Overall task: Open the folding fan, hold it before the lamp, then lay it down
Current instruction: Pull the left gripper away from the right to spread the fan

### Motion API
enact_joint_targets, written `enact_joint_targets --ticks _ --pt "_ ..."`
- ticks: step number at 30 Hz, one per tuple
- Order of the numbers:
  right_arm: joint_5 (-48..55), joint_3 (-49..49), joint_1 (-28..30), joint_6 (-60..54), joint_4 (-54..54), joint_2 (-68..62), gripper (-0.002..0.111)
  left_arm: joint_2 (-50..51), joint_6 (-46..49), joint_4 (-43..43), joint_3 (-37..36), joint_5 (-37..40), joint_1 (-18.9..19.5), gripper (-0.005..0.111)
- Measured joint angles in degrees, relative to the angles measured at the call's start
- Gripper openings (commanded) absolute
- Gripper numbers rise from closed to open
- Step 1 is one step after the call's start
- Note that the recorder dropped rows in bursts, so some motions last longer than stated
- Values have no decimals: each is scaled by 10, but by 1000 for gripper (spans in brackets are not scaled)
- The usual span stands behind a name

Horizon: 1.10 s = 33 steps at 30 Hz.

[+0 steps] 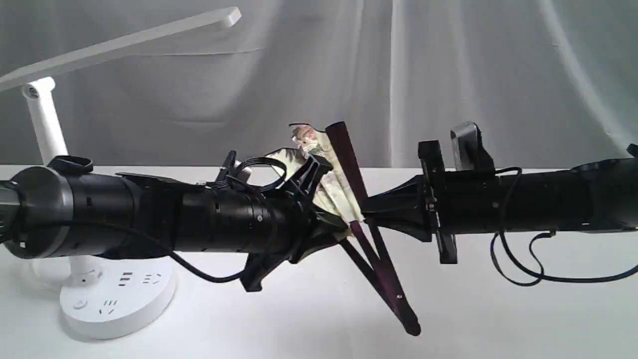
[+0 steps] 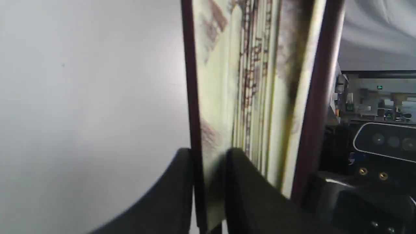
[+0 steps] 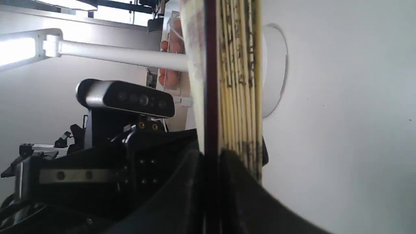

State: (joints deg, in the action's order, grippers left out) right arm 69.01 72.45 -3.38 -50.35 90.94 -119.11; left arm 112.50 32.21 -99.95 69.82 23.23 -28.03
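The folding fan [image 1: 344,189] hangs tilted above the table, spread only a narrow wedge, its pivot end [image 1: 409,325] low and to the right. My left gripper [image 1: 326,219] is shut on one dark guard; in the left wrist view the fingers [image 2: 175,195] pinch that guard [image 2: 194,123] beside the printed pleats [image 2: 234,81]. My right gripper [image 1: 365,209] is shut on the other guard [image 3: 211,97], with the pleat edges [image 3: 240,81] alongside. The white lamp stands at the left: bar head [image 1: 119,45], post [image 1: 45,124], round base [image 1: 117,294].
A white tabletop [image 1: 498,319] lies below, with a grey cloth backdrop [image 1: 448,75] behind. A black cable [image 1: 518,269] loops under the right arm. In the right wrist view the lit lamp head [image 3: 16,52] and the left arm's camera [image 3: 126,96] show beyond the fan.
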Motion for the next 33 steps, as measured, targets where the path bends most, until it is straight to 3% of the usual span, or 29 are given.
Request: enact_joint_targets --ticks 20,33 --pt "24 0 -4 0 -7 0 0 -134 1 -10 -135 -53 0 0" --pt "20 0 66 0 -5 0 0 -160 -1 -23 -189 -28 1 0"
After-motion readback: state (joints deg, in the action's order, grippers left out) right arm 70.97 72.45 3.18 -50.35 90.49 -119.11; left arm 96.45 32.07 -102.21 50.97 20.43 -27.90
